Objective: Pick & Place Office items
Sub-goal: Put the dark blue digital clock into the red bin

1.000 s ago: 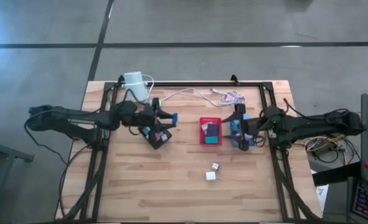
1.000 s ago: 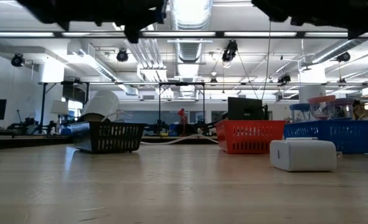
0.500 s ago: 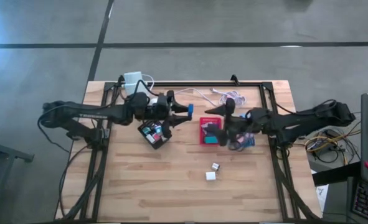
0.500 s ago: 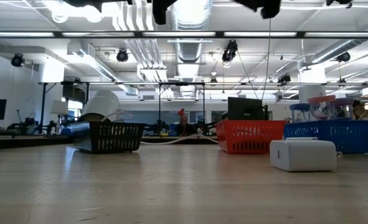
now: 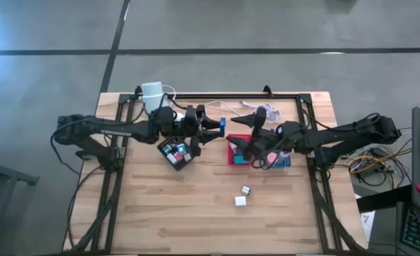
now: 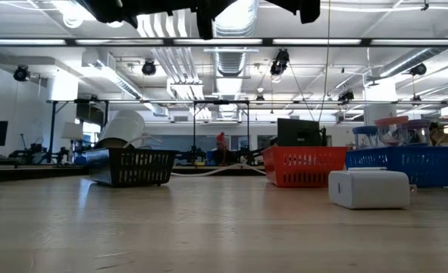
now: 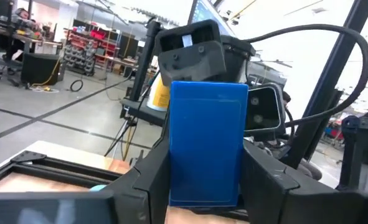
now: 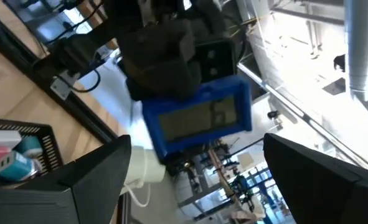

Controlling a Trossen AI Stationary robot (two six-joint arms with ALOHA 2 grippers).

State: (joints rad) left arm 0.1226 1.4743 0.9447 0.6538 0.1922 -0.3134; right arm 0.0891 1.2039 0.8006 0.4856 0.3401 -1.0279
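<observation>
Left gripper (image 5: 220, 126) clenches the blue block (image 7: 207, 148) mid-air, so the wide-open, empty right gripper (image 5: 244, 122) should close squarely around it before release

A wooden table (image 5: 195, 213) stands on a grey floor, with a black metal frame (image 5: 305, 107) around its edges. Near the far edge a white cylinder (image 5: 153, 92) stands upright, and its white cable (image 5: 231, 108) lies in curves toward the middle. A black tray (image 5: 176, 152) sits left of the middle, turned at an angle. A red tray (image 5: 232, 151) sits in the middle, and a blue tray (image 5: 284, 160) is just beside it on the right
</observation>
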